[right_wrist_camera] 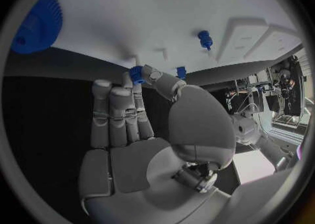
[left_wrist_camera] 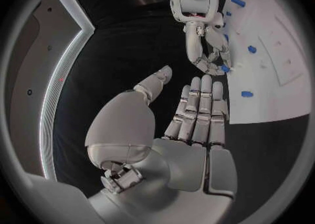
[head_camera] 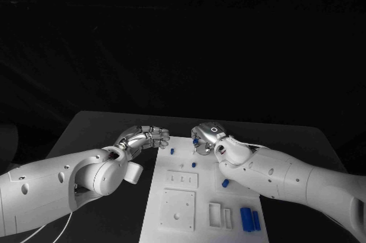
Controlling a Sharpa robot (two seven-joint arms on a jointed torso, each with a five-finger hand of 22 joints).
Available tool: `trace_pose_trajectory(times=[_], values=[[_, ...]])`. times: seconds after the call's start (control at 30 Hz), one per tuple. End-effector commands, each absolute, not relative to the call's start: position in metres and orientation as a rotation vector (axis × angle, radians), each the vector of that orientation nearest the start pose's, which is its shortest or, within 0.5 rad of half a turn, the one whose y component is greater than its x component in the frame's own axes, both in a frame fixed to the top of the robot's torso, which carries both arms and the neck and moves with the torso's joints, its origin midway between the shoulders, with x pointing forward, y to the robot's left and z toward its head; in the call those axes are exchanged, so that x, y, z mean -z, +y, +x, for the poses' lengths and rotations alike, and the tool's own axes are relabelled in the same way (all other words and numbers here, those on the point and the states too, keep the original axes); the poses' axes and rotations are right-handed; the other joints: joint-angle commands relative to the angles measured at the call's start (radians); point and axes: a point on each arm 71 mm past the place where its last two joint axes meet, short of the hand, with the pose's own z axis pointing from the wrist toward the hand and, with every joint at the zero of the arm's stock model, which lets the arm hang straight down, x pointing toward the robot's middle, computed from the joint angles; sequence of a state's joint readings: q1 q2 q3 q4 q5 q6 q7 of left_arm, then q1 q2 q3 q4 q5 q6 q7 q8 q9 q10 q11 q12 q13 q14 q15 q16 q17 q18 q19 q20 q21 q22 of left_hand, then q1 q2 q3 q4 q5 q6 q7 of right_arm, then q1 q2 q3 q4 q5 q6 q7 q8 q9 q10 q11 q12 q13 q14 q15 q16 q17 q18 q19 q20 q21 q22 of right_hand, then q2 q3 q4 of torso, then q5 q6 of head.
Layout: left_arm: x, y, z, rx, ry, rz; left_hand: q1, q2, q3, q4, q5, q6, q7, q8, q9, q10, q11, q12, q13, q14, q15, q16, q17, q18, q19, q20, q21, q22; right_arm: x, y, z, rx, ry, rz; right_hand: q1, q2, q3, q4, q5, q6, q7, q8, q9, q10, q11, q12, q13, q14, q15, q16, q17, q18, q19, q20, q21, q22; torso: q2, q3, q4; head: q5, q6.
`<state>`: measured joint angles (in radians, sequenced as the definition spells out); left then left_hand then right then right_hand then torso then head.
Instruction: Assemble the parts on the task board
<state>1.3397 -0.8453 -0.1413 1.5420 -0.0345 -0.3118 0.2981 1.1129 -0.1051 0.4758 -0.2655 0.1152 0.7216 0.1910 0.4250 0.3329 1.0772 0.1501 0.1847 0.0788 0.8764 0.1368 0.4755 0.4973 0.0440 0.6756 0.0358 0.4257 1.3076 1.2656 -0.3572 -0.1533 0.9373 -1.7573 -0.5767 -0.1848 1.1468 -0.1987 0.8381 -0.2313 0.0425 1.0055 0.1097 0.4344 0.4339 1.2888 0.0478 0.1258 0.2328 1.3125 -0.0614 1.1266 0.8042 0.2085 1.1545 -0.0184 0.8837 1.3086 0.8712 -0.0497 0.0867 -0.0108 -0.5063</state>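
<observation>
The white task board lies in the middle of the table. My right hand hovers over its far edge and pinches a small blue part between thumb and a fingertip, close to the board. Two blue pegs stand in the board near it. A blue gear lies further along. My left hand is just off the board's far left corner, fingers straight, thumb apart, holding nothing. Two long blue parts lie at the board's near right.
White raised blocks and a slotted holder sit on the board's near half. More small blue pieces dot the board. Dark table surrounds it. A white cable trails by my left arm.
</observation>
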Motion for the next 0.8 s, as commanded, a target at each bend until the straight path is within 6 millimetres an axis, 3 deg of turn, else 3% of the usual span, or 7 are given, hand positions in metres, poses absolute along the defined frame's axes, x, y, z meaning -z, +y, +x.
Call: trace_pose_trajectory(times=[0.03, 0.8], values=[[0.1504, 0.2034, 0.4965, 1.498, 1.530, -1.008, -0.008, 0.001, 0.000, -0.006, -0.006, 0.002, 0.010, -0.006, -0.001, -0.007, -0.001, -0.006, -0.002, -0.005, -0.001, -0.005, -0.001, 0.009, -0.006, 0.000, -0.005, 0.006, 0.1981, -0.1150, 0.5700, -0.326, 1.377, -0.390, 0.009, 0.002, 0.005, 0.000, 0.006, 0.007, -0.001, 0.002, 0.002, 0.020, -0.002, 0.000, 0.001, -0.006, -0.006, -0.002, -0.002, 0.053, -0.001, -0.005, 0.004, 0.019, 0.001, -0.0004, -0.0002, 0.001, 0.000], [0.1505, 0.2069, 0.4982, 1.489, 1.520, -1.010, -0.008, 0.001, 0.001, -0.008, -0.006, 0.002, 0.009, -0.007, 0.000, -0.008, -0.001, -0.006, -0.002, -0.006, 0.000, -0.006, -0.001, 0.009, -0.006, 0.000, -0.005, 0.006, 0.1954, -0.1148, 0.5659, -0.335, 1.339, -0.376, 0.009, -0.008, 0.010, 0.002, 0.007, 0.009, -0.002, 0.000, 0.005, 0.020, -0.003, -0.002, 0.008, -0.005, -0.006, -0.002, -0.003, 0.053, -0.002, -0.005, 0.006, 0.019, 0.002, -0.0017, 0.0002, 0.001, -0.001]])
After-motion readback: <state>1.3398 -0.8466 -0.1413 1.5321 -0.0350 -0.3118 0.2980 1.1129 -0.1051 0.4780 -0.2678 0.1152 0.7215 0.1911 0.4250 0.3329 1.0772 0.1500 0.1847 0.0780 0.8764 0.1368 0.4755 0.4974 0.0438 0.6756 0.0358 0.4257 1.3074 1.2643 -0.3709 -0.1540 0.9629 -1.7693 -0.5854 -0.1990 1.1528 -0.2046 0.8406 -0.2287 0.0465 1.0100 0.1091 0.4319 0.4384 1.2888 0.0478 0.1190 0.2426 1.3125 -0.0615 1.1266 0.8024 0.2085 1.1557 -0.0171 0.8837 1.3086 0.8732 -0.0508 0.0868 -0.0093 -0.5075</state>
